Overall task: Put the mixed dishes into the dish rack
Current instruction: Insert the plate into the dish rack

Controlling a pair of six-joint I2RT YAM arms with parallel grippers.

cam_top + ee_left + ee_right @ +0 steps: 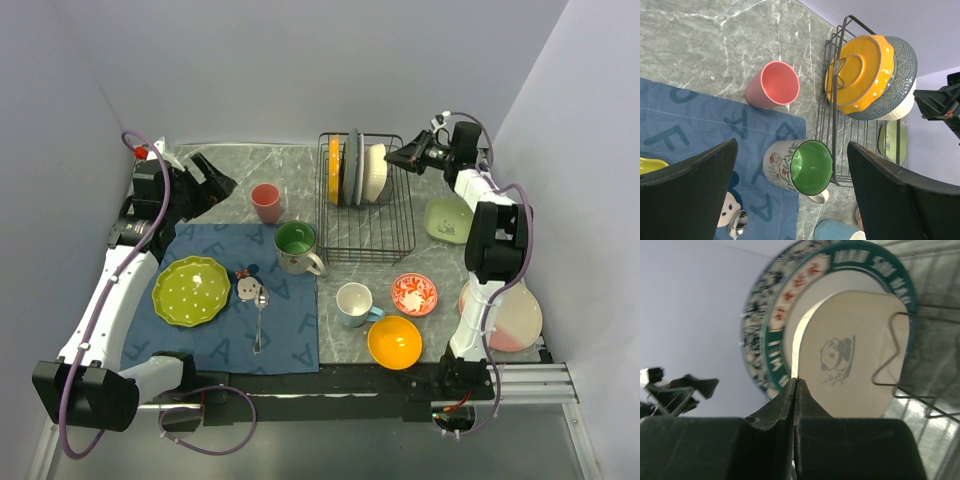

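Note:
The black wire dish rack (368, 225) holds four pieces upright: an orange scalloped plate (333, 170), a grey patterned plate (352, 165), a green-rimmed plate and a cream panda dish (376, 172). My right gripper (393, 158) reaches in from the right. In the right wrist view its tips (796, 382) are shut on the cream panda dish's (850, 365) rim. My left gripper (215, 185) hangs open and empty over the far left. In its own view it (792, 150) frames the green-lined mug (800, 166), with the pink cup (774, 85) beyond.
A blue cloth mat (290, 340) carries a lime-green plate (191, 290), a spoon (260, 315) and the green-lined mug (296, 246). Right of it sit a blue mug (354, 304), an orange bowl (394, 341), a red-patterned dish (414, 294), a pale green dish (449, 220) and a pink plate (510, 320).

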